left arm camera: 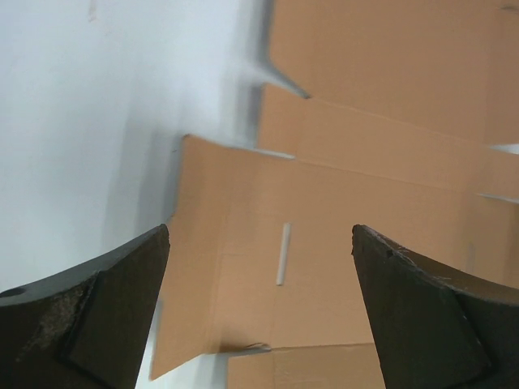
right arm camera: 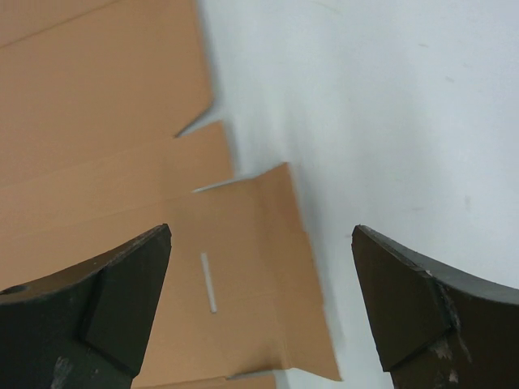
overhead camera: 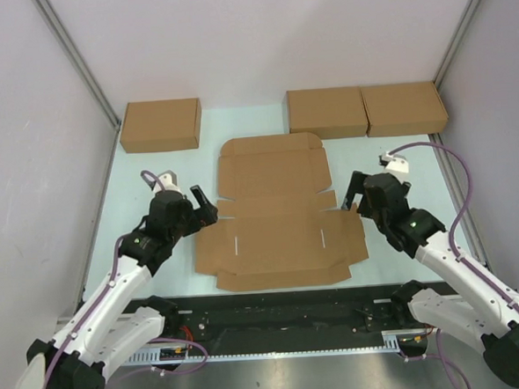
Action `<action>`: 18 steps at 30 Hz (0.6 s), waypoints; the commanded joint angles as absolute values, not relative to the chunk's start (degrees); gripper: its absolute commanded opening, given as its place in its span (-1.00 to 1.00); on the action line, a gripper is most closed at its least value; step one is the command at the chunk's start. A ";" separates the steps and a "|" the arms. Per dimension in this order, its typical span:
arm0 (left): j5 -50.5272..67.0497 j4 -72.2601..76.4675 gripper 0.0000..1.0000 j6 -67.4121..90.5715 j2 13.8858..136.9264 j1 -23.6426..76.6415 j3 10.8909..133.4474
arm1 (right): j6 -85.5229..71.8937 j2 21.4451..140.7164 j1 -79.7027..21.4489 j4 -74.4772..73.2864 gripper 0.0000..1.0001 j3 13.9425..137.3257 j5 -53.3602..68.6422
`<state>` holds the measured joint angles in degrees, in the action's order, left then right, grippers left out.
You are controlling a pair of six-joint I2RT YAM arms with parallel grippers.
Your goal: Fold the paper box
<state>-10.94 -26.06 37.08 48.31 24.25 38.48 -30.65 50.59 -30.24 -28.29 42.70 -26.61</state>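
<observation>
- Paper box (overhead camera: 278, 215) is lying unfolded as a flat die-cut sheet in the middle of the desk (overhead camera: 153, 179), lid panel pointing far, wide base panel near.
- Two slits are showing in the near panel: the left slit (left arm camera: 281, 254) and the right slit (right arm camera: 209, 282).
- Left end effector (overhead camera: 206, 207) is hovering just beside the sheet's left edge, level with the notch between the middle band and the left side flap.
- Its jaws are standing wide apart, released, gripping nothing.
- Left wrist view: the left side flap and its slit are sitting in the gap between the fingers (left arm camera: 105, 308), with bare desk off to the left.
- Right end effector (overhead camera: 352, 198) is mirroring this at the sheet's right edge, level with the matching notch.
- It is also spread wide and holding nothing.
- Right wrist view: the right side flap's outer edge is sitting between the fingers (right arm camera: 413, 300), cardboard to the left, bare desk to the right.
- Neither end effector is touching the cardboard.
- Both side flaps are casting a shadow at the outer edge, so they are looking slightly lifted off the desk.
- Three closed cardboard boxes are lining the far edge, well apart from both end effectors: one far left (overhead camera: 160, 125), two side by side far right (overhead camera: 327, 112) (overhead camera: 404, 108).
</observation>
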 commanded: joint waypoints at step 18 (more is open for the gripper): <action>-1.61 -24.62 0.75 41.94 64.41 17.75 31.20 | -33.75 45.53 -24.43 -33.05 0.99 40.34 -19.87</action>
